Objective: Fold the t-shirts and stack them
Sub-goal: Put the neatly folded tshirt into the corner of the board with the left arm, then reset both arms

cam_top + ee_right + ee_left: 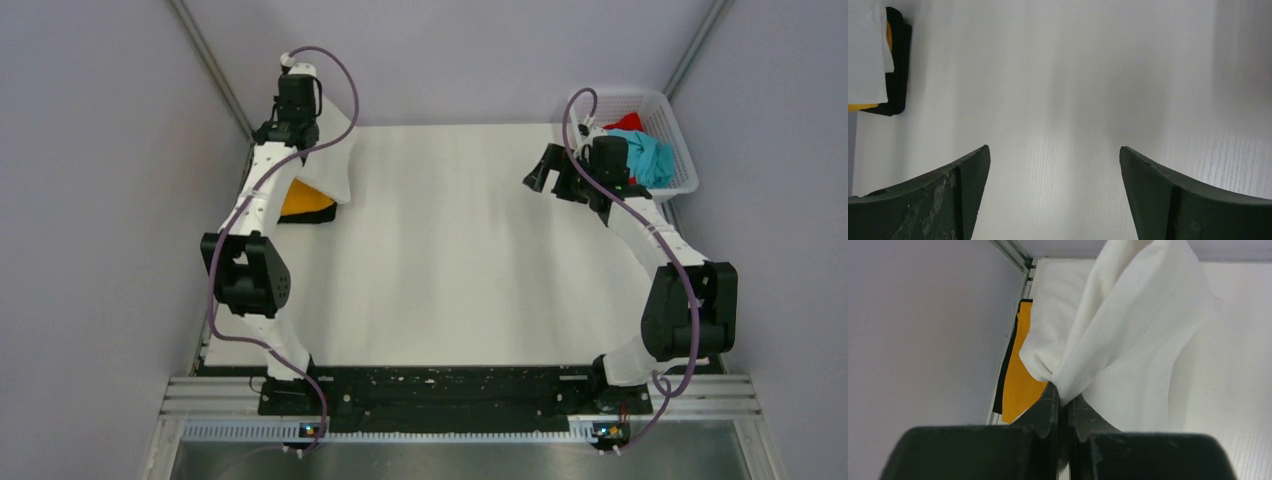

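Observation:
My left gripper point(293, 137) is at the back left, shut on a bunched edge of the large white t-shirt point(335, 165). The shirt hangs from it and drapes over a stack. In the left wrist view the closed fingertips point(1064, 397) pinch the white cloth point(1128, 315). Under it lies the folded orange t-shirt point(305, 200) on the black one point(312, 217); both also show in the left wrist view, orange point(1020, 380) and black point(1004, 375). My right gripper point(545, 172) is open and empty above the bare table point(1054, 152). The teal t-shirt point(652, 157) and the red one point(628, 122) lie in the basket.
The white mesh basket point(680, 135) stands at the back right corner, just behind my right arm. Grey walls and metal frame posts close in the table on the left, back and right. The stack sits against the left table edge point(1013, 330).

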